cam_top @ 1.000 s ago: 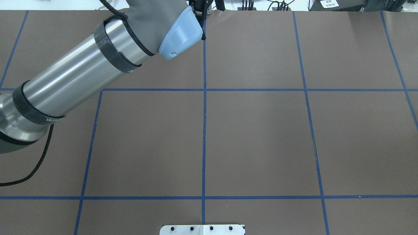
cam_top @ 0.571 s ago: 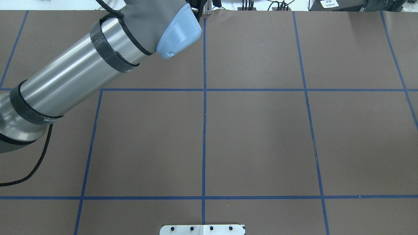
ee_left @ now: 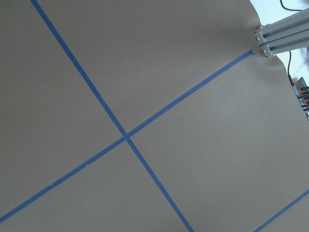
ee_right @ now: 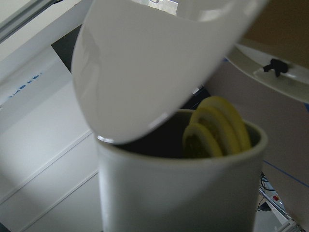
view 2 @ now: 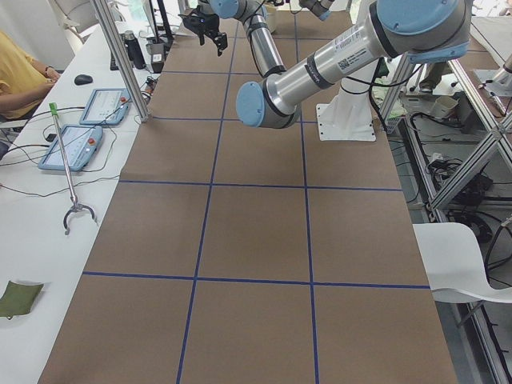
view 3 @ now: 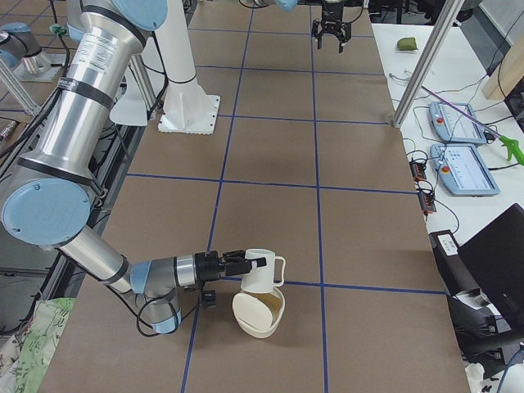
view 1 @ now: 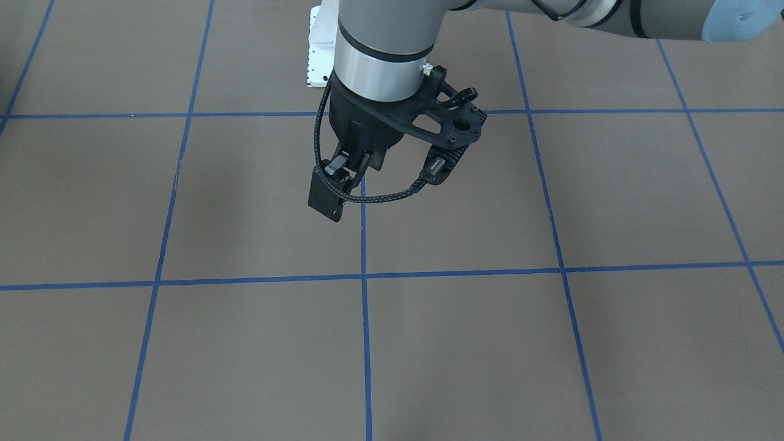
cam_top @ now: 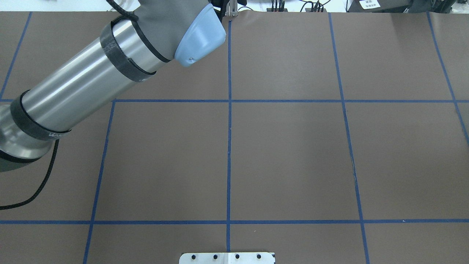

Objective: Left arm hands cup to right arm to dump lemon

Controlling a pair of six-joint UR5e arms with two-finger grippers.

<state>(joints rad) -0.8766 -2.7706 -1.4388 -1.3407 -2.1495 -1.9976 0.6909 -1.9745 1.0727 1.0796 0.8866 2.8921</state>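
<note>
In the exterior right view the cream-white cup (view 3: 260,272) hangs at the tip of my right gripper (view 3: 243,264), just above a cream bowl (view 3: 258,313). That view does not show whether the gripper is shut. The right wrist view shows the cup (ee_right: 178,193) close up with the yellow lemon (ee_right: 217,126) inside it. My left gripper (view 1: 350,179) is open and empty. It hangs over the table's far middle, far from the cup, and also shows in the exterior right view (view 3: 331,33).
The brown table mat (cam_top: 285,157) carries a blue tape grid. A white mounting plate (cam_top: 227,257) sits at the near edge. Teach pendants (view 3: 463,168) and an aluminium post (view 3: 422,65) stand along the operators' side. A person in yellow (view 2: 16,72) sits there.
My left arm has drawn slightly toward the table's far edge, and its gripper has almost left the top of the overhead view.
</note>
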